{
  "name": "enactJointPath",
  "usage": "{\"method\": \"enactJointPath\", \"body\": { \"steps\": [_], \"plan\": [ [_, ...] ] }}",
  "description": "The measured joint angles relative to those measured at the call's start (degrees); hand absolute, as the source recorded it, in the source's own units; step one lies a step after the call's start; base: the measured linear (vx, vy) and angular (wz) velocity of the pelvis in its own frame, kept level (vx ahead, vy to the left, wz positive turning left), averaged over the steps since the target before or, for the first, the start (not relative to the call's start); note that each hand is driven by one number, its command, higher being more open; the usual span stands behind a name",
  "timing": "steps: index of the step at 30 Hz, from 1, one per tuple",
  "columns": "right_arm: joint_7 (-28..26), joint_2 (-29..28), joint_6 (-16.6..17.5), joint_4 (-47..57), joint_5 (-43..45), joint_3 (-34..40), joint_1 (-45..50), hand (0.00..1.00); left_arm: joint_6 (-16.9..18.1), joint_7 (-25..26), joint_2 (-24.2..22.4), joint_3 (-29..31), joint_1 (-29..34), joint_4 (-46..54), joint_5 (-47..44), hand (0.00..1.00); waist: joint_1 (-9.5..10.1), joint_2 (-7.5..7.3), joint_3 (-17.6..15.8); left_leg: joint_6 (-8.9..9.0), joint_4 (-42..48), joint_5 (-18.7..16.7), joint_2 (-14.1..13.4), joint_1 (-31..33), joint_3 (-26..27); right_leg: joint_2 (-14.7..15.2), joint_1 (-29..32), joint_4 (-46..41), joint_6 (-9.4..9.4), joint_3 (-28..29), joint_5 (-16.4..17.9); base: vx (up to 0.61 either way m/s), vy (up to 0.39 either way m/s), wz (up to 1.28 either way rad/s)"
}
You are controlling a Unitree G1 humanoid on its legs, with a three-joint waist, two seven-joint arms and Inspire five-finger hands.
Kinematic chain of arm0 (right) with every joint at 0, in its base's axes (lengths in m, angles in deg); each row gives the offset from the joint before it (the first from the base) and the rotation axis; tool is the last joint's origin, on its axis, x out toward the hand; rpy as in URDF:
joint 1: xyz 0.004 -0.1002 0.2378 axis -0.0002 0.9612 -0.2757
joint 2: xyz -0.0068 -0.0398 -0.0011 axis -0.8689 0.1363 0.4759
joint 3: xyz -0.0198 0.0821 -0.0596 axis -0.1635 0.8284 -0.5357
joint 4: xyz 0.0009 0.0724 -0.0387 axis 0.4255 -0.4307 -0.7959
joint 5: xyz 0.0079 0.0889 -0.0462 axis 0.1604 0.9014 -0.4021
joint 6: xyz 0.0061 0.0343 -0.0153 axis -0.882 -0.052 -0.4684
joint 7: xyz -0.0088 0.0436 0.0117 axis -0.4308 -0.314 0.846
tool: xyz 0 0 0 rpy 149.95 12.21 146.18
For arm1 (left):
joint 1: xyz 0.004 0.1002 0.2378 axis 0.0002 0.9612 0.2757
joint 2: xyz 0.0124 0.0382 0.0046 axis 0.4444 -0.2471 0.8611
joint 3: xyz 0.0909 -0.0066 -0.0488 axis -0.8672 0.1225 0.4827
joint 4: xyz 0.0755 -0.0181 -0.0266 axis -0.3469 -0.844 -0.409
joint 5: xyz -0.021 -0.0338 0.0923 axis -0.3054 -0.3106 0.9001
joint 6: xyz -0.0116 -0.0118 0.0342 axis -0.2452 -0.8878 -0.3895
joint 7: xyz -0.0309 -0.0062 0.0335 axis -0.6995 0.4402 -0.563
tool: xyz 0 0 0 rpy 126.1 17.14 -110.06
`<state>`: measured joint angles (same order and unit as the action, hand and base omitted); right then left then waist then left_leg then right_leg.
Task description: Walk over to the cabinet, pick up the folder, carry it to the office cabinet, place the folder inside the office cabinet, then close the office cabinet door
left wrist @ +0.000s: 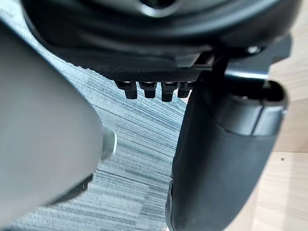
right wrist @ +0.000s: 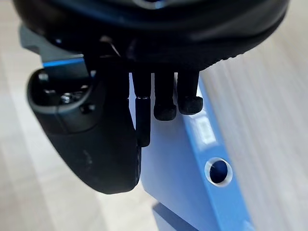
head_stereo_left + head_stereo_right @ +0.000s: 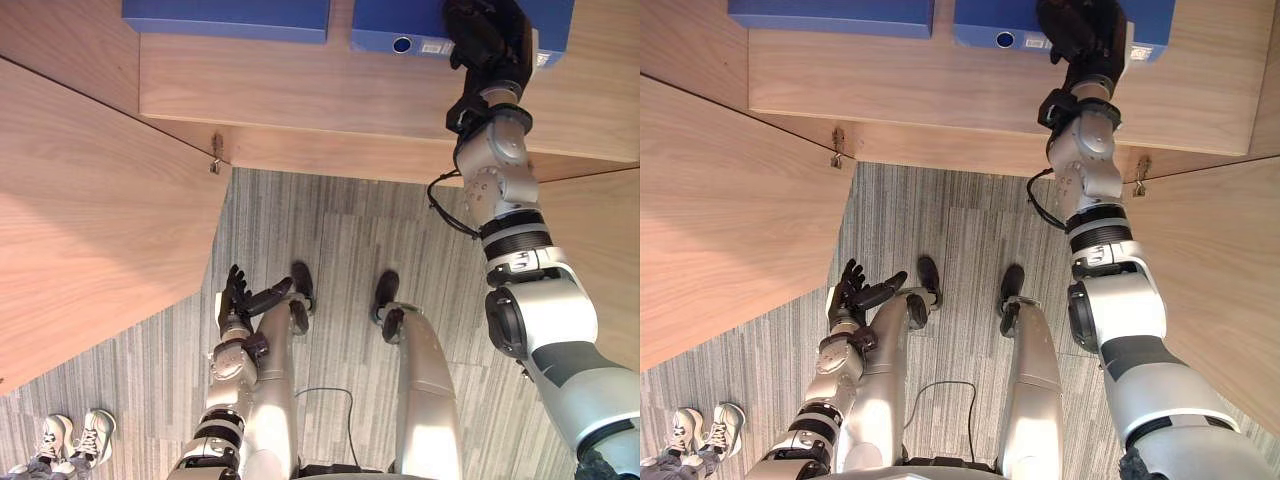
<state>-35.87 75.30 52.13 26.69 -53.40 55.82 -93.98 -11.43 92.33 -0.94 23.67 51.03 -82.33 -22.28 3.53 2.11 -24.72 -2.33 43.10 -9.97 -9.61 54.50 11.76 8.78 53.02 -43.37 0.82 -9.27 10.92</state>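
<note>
The folder [image 3: 395, 22] is lying under my right hand [image 3: 488, 40], which is not clasping it. My left hand [image 3: 238, 298] is hanging open.

an office: wooden cabinet [image 3: 300, 100], blue folder [image 3: 395, 22], grey carpet [image 3: 330, 260].

The silver-grey right arm [image 3: 545, 320] wore smooth rounded shells, broken by a black ribbed band and dark grey joint caps. The silver-grey left arm [image 3: 228, 375] was built alike, with black rings along the forearm. The dark right hand [image 3: 490, 40] had a bulky black thumb [image 2: 96, 144] with small silver screws at its base, and blunt black fingertips [image 2: 165, 111]. The dark left hand [image 3: 238, 300] had a finely textured palm edge.
</note>
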Motion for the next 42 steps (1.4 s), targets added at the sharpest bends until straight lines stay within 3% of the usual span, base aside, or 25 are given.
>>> {"method": "enactJointPath", "body": {
  "steps": [5,6,10,13,14,16,19,22,25,28,31,34,39,42],
  "plan": [
    [-0.06,-0.92,2.91,21.3,0.29,0.79,18.64,0.0,-1.07,0.06,-0.69,-0.23,1.1,-0.03,0.02,1.0,-0.29,0.0,0.01,0.15,-1.42,-0.14,0.02,-4.09,0.12,-0.25,-4.33,1.93,0.13,-0.21,-0.08,-0.01,-0.022,0.0],
    [-0.12,-2.75,3.69,28.39,-0.73,0.18,28.41,0.0,-1.62,-0.06,-0.82,-1.15,2.53,-0.02,0.04,1.0,-0.63,-0.02,0.02,0.22,-2.84,-0.19,0.02,-7.71,0.43,-0.57,-7.91,3.58,0.35,-0.14,-0.22,0.04,-0.027,-0.07],
    [-2.62,-9.71,4.39,34.36,-7.88,-3.35,49.82,0.0,-2.61,-0.98,-1.28,-2.02,7.72,-0.16,0.31,1.0,-2.09,-0.36,1.31,1.05,-7.32,-0.72,-0.35,-18.29,1.9,-1.86,-18.11,9.06,0.67,0.34,-0.57,0.07,-0.023,-0.18],
    [-4.97,-13.39,4.07,34.06,-16.72,-5.75,64.52,0.0,-3.11,-1.38,-1.18,-2.95,11.03,-3.1,2.58,1.0,-3.04,-0.69,5.05,1.64,-12.46,-0.49,-0.62,-25.58,3.55,-3.16,-24.91,15.25,0.78,0.91,-1.83,0.13,-0.006,-0.25],
    [-5.52,-14.58,4.12,31.73,-21.3,-5.76,68.44,1.0,-3.35,-1.59,-0.66,-3.35,11.47,-5.27,4.05,1.0,-3.92,-0.96,6.72,2.27,-14.9,0.11,-0.35,-28.32,3.82,-3.58,-27.55,17.95,0.93,1.09,-2.65,0.19,-0.016,-0.15],
    [-6.67,-15.63,3.68,19.86,-27.61,-5.17,70.75,1.0,-3.89,-2.77,1.23,-3.88,11.73,-9.3,7.54,1.0,-6.0,-2.11,10.0,2.72,-20.82,1.95,0.56,-33.66,4.83,-4.21,-32.69,24.37,1.22,1.53,-4.89,0.22,-0.016,-0.14],
    [-6.91,-17.2,2.39,6.44,-29.21,-0.23,70.93,1.0,-4.14,-3.48,2.02,-4.0,11.99,-11.31,9.27,1.0,-6.41,-2.08,11.63,2.68,-27.01,3.73,1.46,-39.61,6.63,-4.9,-38.46,31.85,1.81,2.81,-8.11,0.14,0.011,-0.25],
    [-6.86,-17.73,0.97,-0.91,-29.18,4.42,71.37,1.0,-4.54,-3.58,3.27,-3.87,13.18,-11.39,10.4,1.0,-7.09,-2.06,11.91,2.7,-32.0,4.94,2.6,-45.22,8.7,-4.92,-43.28,36.96,2.5,4.4,-10.15,0.13,0.044,-0.36],
    [-6.84,-17.8,0.62,-5.9,-27.33,10.54,72.59,1.0,-5.18,-3.79,4.46,-1.63,14.86,-13.66,11.42,1.0,-8.46,-1.91,15.33,2.73,-35.35,5.17,3.41,-48.78,11.7,-4.99,-45.91,41.41,3.12,7.29,-12.19,0.08,0.052,-0.5],
    [-6.8,-18.0,0.69,-6.29,-21.46,18.67,73.56,1.0,-5.97,-4.75,4.98,0.09,15.75,-15.79,11.52,1.0,-9.24,-1.89,17.66,2.73,-38.14,5.16,4.29,-53.28,16.23,-5.47,-47.89,44.57,3.46,12.44,-14.36,0.0,0.058,-0.76],
    [-6.46,-18.22,0.74,-5.08,-16.06,24.87,73.49,1.0,-6.11,-4.88,4.83,0.91,16.39,-15.8,11.54,1.0,-9.72,-1.9,17.86,2.95,-39.04,4.98,4.83,-55.39,19.28,-5.75,-47.83,44.75,3.55,15.93,-15.14,-0.08,0.035,-0.67],
    [-4.13,-18.2,0.82,1.35,-12.33,32.2,73.52,1.0,-6.1,-5.02,4.78,1.3,18.73,-15.79,11.59,1.0,-11.15,-1.85,17.98,4.62,-39.1,3.21,4.83,-57.26,24.13,-6.45,-46.64,44.75,3.73,21.54,-15.81,-0.09,0.01,-0.8],
    [-2.59,-13.45,1.15,8.72,-12.12,36.3,72.99,1.0,-6.08,-6.01,4.05,1.03,21.73,-16.19,13.69,1.0,-12.65,-1.67,18.11,5.0,-38.56,1.57,5.1,-58.79,30.92,-7.5,-44.94,45.31,3.27,28.34,-16.87,-0.06,0.007,-0.85],
    [-2.93,-7.81,1.18,8.76,-12.16,35.88,69.47,1.0,-5.88,-7.26,4.24,0.48,22.2,-16.29,13.77,1.0,-13.21,-0.95,18.0,4.02,-36.74,0.36,5.38,-58.85,32.04,-8.01,-44.22,46.4,3.66,32.38,-18.29,0.01,0.008,-0.73]
  ]
}}
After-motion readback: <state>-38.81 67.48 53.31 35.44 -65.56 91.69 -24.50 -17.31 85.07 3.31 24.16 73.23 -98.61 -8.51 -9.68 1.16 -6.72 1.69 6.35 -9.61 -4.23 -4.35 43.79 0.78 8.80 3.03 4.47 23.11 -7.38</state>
